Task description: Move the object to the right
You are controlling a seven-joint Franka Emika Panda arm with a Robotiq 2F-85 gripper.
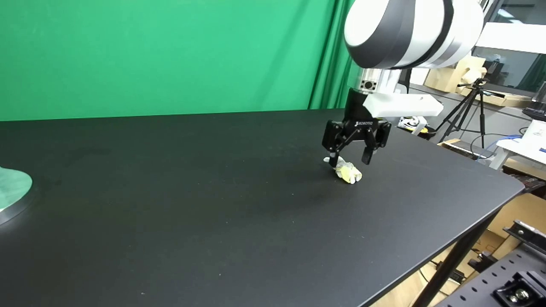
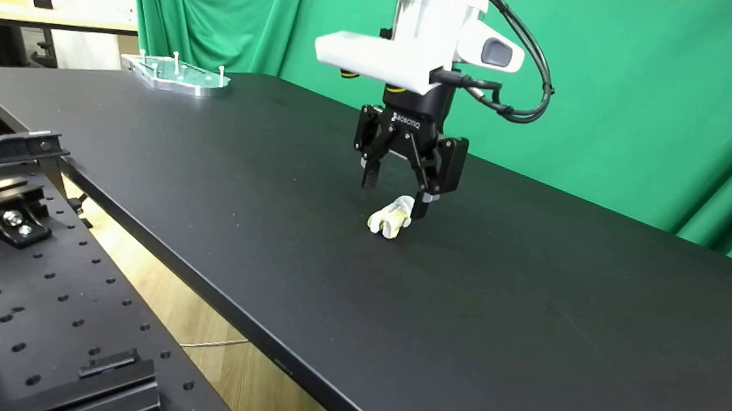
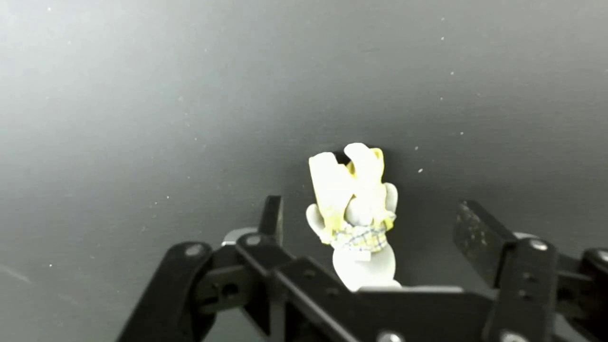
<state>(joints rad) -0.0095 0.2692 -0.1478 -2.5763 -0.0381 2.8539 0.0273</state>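
The object (image 1: pixel 349 173) is a small white figure with pale yellow trousers and a checked band around its middle. It lies on the dark table in both exterior views. From above, in the wrist view, the object (image 3: pixel 358 213) sits in the gap of my gripper (image 3: pixel 373 221), with dark table showing on either side of it. It lies closer to the left-hand finger (image 3: pixel 271 216) in that view. Its lower end passes out of sight behind the gripper body. The jaws stand wide apart just above the table, as the gripper (image 2: pixel 394 196) shows in an exterior view.
A pale green round disc (image 1: pixel 13 186) stands at the left edge of an exterior view. A metal plate with white posts (image 2: pixel 177 78) rests at the table's far end. The table's edge (image 1: pixel 443 251) falls away to the right, beside a perforated metal bench (image 2: pixel 71 300).
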